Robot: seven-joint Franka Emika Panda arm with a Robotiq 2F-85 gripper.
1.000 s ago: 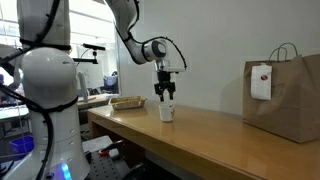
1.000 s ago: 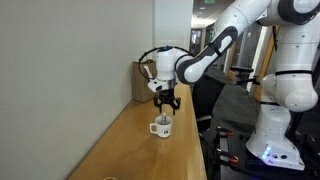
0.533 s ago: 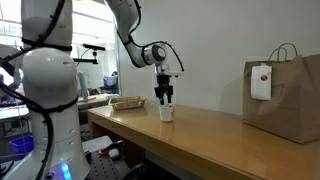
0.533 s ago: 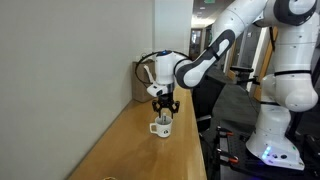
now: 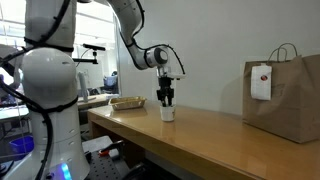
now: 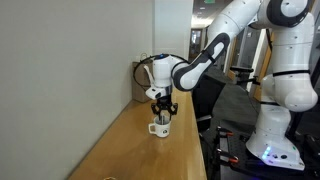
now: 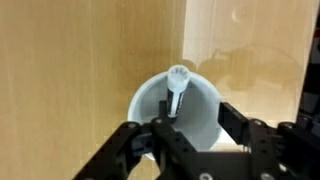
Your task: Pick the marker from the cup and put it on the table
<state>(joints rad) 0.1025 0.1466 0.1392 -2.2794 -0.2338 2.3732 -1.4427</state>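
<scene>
The white cup (image 5: 167, 114) stands on the wooden table (image 5: 205, 142) and shows in both exterior views (image 6: 160, 129). In the wrist view the cup (image 7: 205, 105) holds the marker (image 7: 177, 88), pale with a darker lower part, standing upright against its far rim. My gripper (image 7: 195, 122) is open and points straight down. Its fingertips are at the cup's mouth, one on each side of the marker, which is close to the left finger. In the exterior views the gripper (image 5: 167, 102) (image 6: 161, 114) sits right on top of the cup, and the marker is hidden in one of them.
A large brown paper bag (image 5: 290, 95) stands on the table well away from the cup; it also shows by the wall (image 6: 143, 78). A shallow tan tray (image 5: 127, 102) lies near the table's end. A wall (image 6: 70, 80) runs along one side of the table.
My gripper has come down a little, from just above the cup to its mouth. The cup has not moved.
</scene>
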